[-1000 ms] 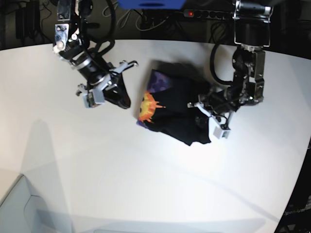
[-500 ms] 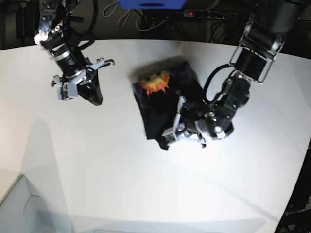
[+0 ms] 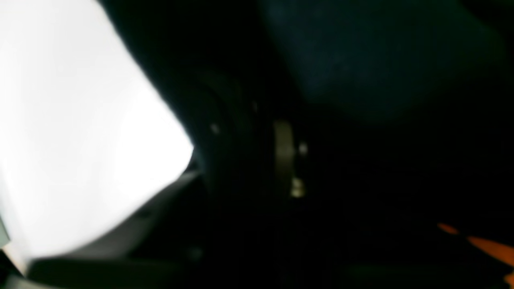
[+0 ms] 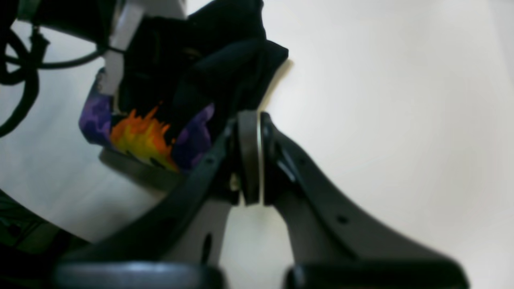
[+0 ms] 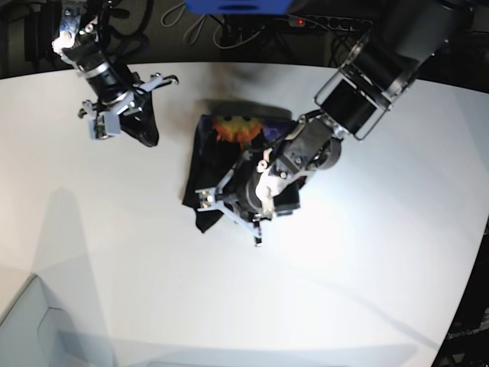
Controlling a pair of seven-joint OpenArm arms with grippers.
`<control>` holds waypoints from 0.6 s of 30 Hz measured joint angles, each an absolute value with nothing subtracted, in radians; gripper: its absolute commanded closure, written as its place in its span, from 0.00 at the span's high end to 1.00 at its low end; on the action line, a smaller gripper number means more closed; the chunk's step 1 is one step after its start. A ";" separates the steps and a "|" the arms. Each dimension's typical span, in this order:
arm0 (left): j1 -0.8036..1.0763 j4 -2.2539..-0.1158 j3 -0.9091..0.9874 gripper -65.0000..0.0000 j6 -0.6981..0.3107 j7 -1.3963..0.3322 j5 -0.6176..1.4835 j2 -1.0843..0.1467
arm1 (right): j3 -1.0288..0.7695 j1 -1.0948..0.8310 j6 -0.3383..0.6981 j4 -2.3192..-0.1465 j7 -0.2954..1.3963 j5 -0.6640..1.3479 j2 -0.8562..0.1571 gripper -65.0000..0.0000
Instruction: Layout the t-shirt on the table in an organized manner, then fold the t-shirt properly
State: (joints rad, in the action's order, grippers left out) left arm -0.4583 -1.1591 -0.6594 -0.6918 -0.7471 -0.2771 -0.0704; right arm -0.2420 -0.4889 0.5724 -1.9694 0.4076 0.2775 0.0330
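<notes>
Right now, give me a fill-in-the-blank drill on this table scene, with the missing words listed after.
1. The t-shirt lies bunched on the ____ table.
2. The flame-like print on the shirt is orange and ____.
3. In the base view, the ____ hand is down over the shirt.
4. The right hand, away from the shirt, has its fingers ____.

Missing words: white; yellow; left; shut
</notes>
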 measured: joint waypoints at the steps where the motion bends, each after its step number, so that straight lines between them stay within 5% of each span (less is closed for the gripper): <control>1: -0.461 -1.160 -0.657 0.49 -0.691 -0.746 -0.281 -0.070 | -0.242 -0.496 0.572 -1.969 0.408 0.278 0.033 0.00; 7: -0.514 -1.223 -0.659 0.80 -0.704 -0.775 -0.285 -0.075 | -0.239 -0.511 0.572 -1.969 0.414 0.278 0.033 0.00; 18: -0.539 -1.542 -0.520 0.82 -0.707 -0.934 -0.269 -0.134 | -0.240 -0.545 0.572 -1.970 0.406 0.278 0.034 0.00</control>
